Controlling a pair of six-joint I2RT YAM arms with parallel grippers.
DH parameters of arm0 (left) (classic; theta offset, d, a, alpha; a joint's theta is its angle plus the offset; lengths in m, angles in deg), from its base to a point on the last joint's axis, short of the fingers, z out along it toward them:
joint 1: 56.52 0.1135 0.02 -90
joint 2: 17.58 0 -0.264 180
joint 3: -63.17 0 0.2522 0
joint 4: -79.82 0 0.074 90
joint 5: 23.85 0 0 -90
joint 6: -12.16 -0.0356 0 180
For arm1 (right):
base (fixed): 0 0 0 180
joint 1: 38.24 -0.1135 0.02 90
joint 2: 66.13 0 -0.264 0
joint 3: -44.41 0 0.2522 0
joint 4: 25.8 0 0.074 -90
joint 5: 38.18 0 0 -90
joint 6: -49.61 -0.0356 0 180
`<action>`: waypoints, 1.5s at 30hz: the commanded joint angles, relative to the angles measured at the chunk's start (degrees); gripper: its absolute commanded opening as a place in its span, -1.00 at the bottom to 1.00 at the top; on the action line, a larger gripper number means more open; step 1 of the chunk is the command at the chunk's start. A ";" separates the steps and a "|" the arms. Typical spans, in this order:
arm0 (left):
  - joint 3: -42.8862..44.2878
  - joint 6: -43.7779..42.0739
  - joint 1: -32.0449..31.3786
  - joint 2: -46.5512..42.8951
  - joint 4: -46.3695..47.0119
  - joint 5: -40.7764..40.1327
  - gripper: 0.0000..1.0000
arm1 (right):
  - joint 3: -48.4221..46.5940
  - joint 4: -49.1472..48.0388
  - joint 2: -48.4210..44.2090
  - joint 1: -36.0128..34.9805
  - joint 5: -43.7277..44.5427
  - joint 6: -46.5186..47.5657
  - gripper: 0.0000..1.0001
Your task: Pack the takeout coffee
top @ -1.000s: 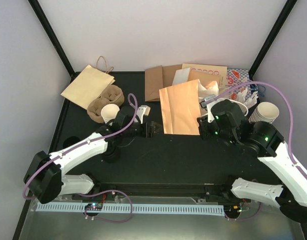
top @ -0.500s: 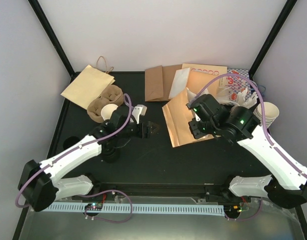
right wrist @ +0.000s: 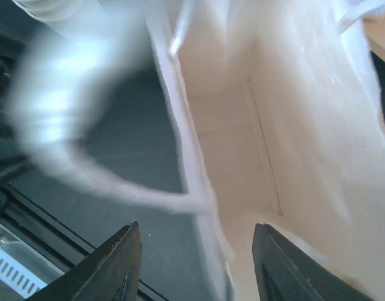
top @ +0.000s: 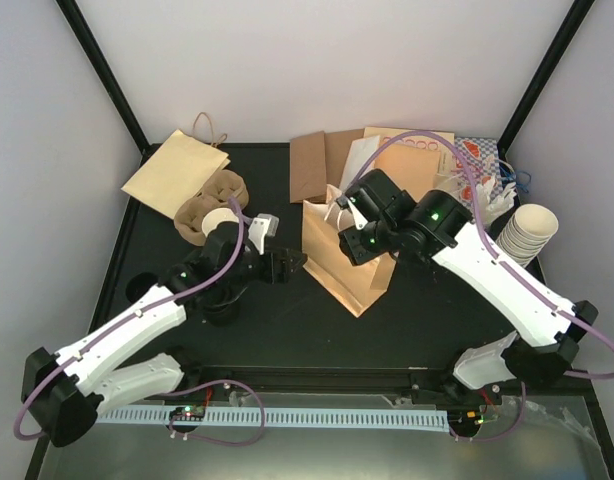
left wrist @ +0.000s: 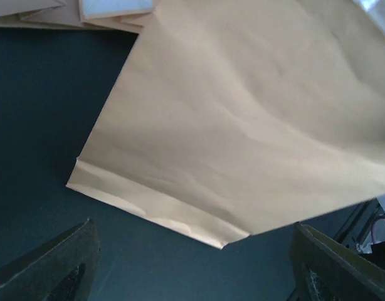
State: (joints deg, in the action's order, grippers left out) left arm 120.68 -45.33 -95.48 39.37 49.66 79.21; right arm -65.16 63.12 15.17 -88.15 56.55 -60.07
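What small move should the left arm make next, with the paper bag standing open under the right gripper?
Probably ease the left gripper forward to brace the paper bag. The bag leans, the jaws of the right gripper stand apart around its rim, and the open left gripper faces it.

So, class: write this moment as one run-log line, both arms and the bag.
right jaws: open, astride paper bag rim | left jaws: open, facing bag side, not touching | bag: standing on table
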 commanded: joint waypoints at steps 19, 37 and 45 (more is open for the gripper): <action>0.16 4.61 1.98 -8.82 -2.55 3.61 0.98 | 6.70 -6.56 -18.81 1.73 15.55 -2.41 0.98; 17.89 19.15 -16.51 3.39 -10.58 -14.11 0.97 | 15.48 -13.27 -18.06 6.92 11.43 -3.45 0.74; 20.46 22.81 -17.99 6.87 -9.08 -18.12 0.97 | 10.16 -12.65 -12.84 10.55 11.77 -0.24 0.59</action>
State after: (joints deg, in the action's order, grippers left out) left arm 138.74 -25.44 -112.49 46.15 40.96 64.85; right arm -52.40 51.66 0.46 -79.96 68.25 -62.48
